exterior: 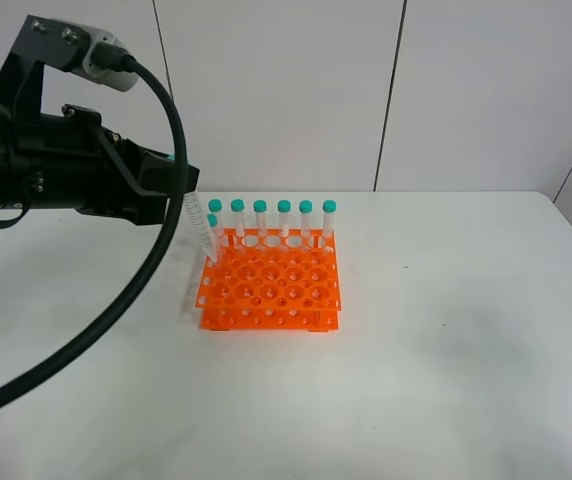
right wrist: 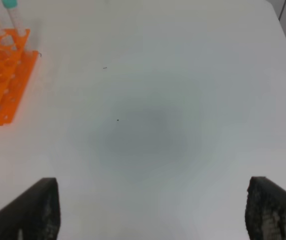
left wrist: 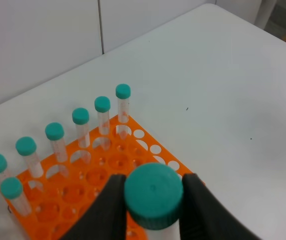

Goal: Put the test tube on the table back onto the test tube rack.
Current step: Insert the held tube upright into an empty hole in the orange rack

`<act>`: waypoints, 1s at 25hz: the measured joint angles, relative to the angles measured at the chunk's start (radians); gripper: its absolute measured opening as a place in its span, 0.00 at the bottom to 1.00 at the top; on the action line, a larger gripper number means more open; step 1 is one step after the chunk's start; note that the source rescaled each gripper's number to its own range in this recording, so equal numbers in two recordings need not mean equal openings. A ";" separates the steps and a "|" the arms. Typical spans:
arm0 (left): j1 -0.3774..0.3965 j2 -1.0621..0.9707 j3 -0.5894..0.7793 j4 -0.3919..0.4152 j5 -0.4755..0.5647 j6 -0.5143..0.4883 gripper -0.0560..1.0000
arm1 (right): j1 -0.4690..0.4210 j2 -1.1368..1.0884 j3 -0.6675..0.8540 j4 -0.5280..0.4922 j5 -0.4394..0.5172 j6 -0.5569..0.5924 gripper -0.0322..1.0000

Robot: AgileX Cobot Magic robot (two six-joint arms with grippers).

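Observation:
My left gripper [exterior: 181, 190] is shut on the teal cap of a clear test tube [exterior: 202, 228]. It holds the tube nearly upright, with the pointed tip at the back-left holes of the orange test tube rack [exterior: 271, 288]. In the left wrist view the two black fingers [left wrist: 108, 210] clamp the cap [left wrist: 153, 195] just above the rack [left wrist: 114, 150]. Several identical teal-capped tubes [exterior: 283, 215] stand in the rack's back row, and one more [left wrist: 11, 189] stands in the second row. My right gripper [right wrist: 153, 215] is open and empty above the bare white table [right wrist: 158, 100].
The rack stands near the middle of the white table [exterior: 446, 330], and its corner shows in the right wrist view [right wrist: 3, 85]. A thick black cable [exterior: 116, 300] loops down from the left arm across the table's left side. A white panelled wall runs behind the table.

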 joint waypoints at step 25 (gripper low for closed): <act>0.000 0.043 -0.020 -0.008 -0.194 0.060 0.06 | 0.000 0.000 0.000 -0.003 -0.001 0.000 0.95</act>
